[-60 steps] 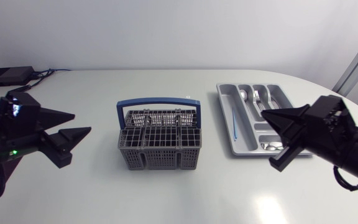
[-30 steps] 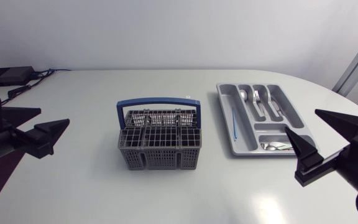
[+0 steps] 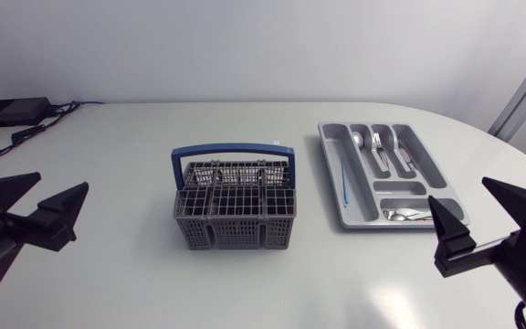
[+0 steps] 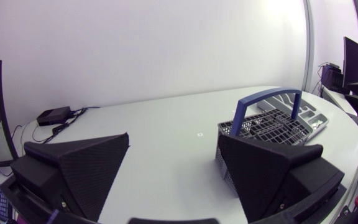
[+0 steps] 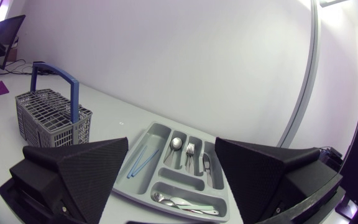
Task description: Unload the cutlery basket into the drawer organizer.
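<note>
White worktop fills the head view. On it, near the middle, stands a grey plastic lattice cutlery basket with an upright blue hoop handle. To its right, well apart, lies a grey plastic drawer organizer. Its compartments hold two thin blue sticks, silver spoons and a fork, and more silver pieces in the near crosswise slot. A flat black box with cables sits at the far left corner. My left arm comes in low at the left edge; the left gripper is level, pointed toward the basket, spread wide and holding nothing. My right arm sits at the lower right; the right gripper is just near of the organizer, also spread and touching nothing.

From the left wrist, the left gripper gapes with bare worktop between its fingers. The basket stands ahead, off toward one finger, with the organizer behind it and the black box off to the other side.

From the right wrist, the right gripper is wide apart and free. The organizer lies ahead between its fingers, the blue sticks in its long slot, and the basket stands farther off beside it.
</note>
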